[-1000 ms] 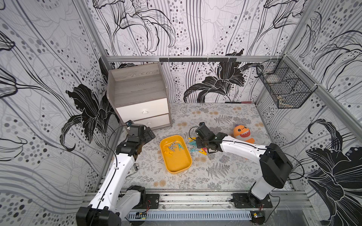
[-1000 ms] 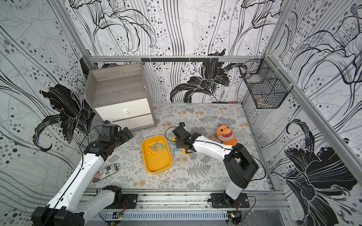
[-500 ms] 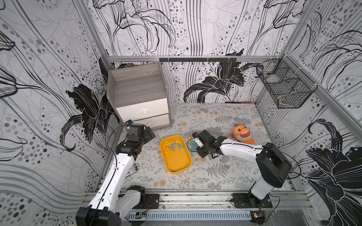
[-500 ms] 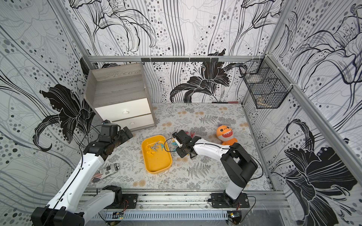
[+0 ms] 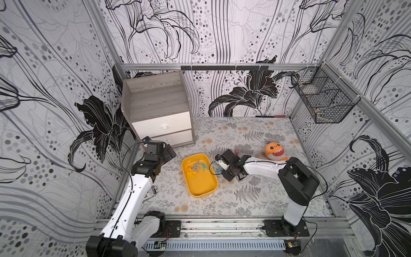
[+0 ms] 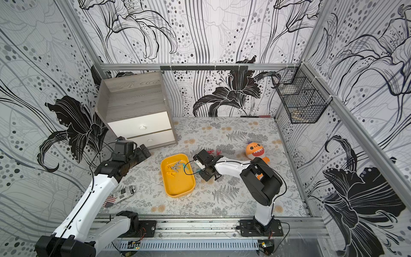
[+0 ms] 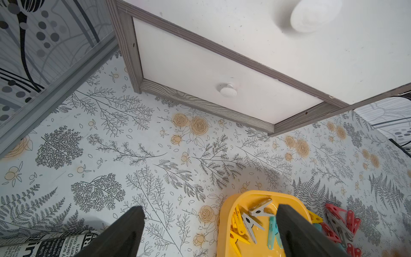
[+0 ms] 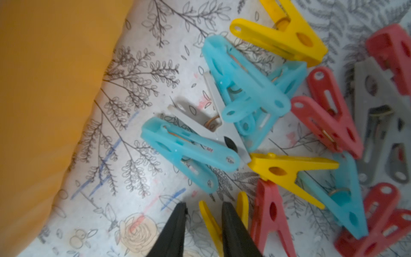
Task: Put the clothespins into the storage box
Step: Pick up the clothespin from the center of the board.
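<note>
Change: Over the last second the right gripper has drawn back from the far end of the loose clothespins toward the robot's base, moving along the right rim of the storage box. The left arm and the box have not shifted.
Right gripper: The jaws are narrowed to a slim gap and are still open around one leg of a yellow clothespin. Its other leg sticks out beside one finger. A single thin leg is probably the easiest part to catch in a tangle.
Height: It sits low over the table. Whether the peg has left the surface cannot be told.
Loose clothespins: Teal, yellow, red and grey pegs lie heaped and overlapping just beside the box's right wall. In both top views the gripper hides most of them.
Storage box: A shallow orange tray lies between the two arms, in reach of both. A few grey, yellow and teal sorted pegs rest at its far end, and the near half is bare.
Left gripper: It is spread wide and empty, hovering over the table between the drawer cabinet and the box's far left corner. It seems parked clear of the working arm.
Step judged: This is the pick, part-way through the task. Next comes closing on the peg, a short lift over the low rim and a release.
</note>
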